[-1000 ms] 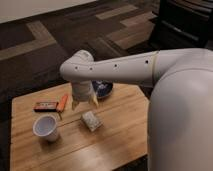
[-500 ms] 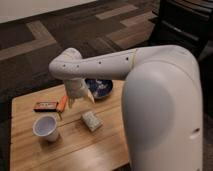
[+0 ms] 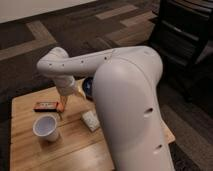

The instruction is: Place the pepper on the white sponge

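The gripper [image 3: 65, 99] hangs from the white arm over the wooden table [image 3: 30, 155], just right of the dark packet. The pepper [image 3: 60, 105] shows as a small orange-red sliver right at the gripper's tip; I cannot tell whether it is held or lying on the table. The white sponge [image 3: 91, 120] lies on the table to the right of the gripper and nearer the front, partly behind the arm's bulk. Gripper and sponge are apart.
A white paper cup [image 3: 46, 128] stands in front of the gripper, to its left. A dark flat packet with orange print [image 3: 46, 106] lies left of the gripper. A blue bowl [image 3: 88, 86] is mostly hidden behind the arm. The arm's large white body [image 3: 130, 110] covers the table's right side.
The gripper has moved left, away from the bowl and toward the packet and pepper. The arm's body has swung further into view. Cup, packet and sponge have not moved.
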Motion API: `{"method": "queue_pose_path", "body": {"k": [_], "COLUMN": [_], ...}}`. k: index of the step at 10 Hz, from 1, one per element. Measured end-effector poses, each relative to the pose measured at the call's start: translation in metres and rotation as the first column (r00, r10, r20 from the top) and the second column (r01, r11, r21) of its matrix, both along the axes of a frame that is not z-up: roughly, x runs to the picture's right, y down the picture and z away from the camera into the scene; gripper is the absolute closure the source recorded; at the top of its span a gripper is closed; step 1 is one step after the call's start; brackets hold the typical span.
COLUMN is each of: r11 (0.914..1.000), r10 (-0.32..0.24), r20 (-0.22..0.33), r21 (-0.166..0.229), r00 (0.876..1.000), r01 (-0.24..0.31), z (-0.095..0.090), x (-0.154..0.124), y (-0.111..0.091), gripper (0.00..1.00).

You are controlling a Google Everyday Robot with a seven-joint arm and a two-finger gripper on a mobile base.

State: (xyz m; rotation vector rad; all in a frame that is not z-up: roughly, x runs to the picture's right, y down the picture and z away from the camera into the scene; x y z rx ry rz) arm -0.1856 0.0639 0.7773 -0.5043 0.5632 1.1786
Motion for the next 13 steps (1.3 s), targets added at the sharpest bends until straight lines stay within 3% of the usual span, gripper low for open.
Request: {"method": "queue_pose_path", "body": {"k": [2, 3, 5, 6, 8, 9, 13], "r11": [0.9998, 0.9993, 0.9938, 0.9866, 0.9722, 0.9693, 0.9695], "r10": [-0.004, 0.016, 0.098, 0.157, 0.234, 0.246, 0.245], "r20": [-0.006, -0.034, -0.123, -0.126, -0.048, -0.033, -0.029], "r21": [0.019, 0.034, 0.065, 0.062, 0.023, 0.018, 0.016], "r00": [1.000, 0.999, 0.988, 0.979, 0.971, 0.969, 0.969], "r01": [0.004, -0.014, -0.091, -0.150, -0.233, -0.245, -0.245], "z": [0.014, 0.018, 0.024, 0.026, 0.024, 0.025, 0.024], "x": [-0.016, -0.019, -0.022, -0.028, -0.051, -0.052, -0.054], "y": [-0.010, -0.015, -0.018, -0.016, -0.012, -0.013, -0.012], "gripper": [0.35, 0.35, 0.35, 0.35, 0.35, 0.35, 0.35]}}
